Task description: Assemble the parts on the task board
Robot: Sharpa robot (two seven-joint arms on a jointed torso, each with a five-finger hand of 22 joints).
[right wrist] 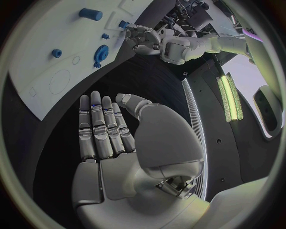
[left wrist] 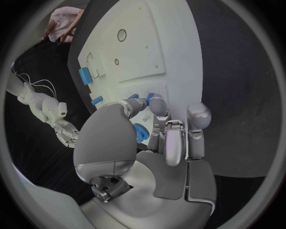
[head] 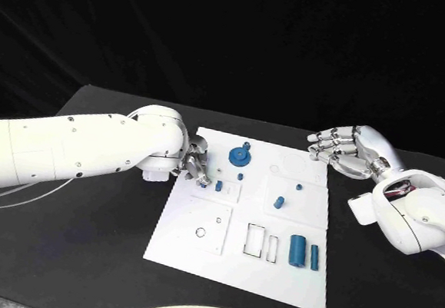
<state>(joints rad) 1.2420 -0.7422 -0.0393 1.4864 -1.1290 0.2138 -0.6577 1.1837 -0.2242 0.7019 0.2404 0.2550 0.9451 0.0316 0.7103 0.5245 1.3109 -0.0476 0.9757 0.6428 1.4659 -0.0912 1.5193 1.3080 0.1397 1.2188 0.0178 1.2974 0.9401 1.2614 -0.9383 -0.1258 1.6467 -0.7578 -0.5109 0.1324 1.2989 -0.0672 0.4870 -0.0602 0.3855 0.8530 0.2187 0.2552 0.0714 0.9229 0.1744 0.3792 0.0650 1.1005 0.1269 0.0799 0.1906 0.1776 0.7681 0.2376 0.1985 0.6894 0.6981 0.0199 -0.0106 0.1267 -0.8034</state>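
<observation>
White task board (head: 192, 254) carries small blue parts (head: 297, 250).

No text, label, brand, number or sign could be read anywhere — the task board (head: 272, 281) bore only unlettered black outlines, and the blue parts (head: 297, 250) on it carried no markings.
</observation>
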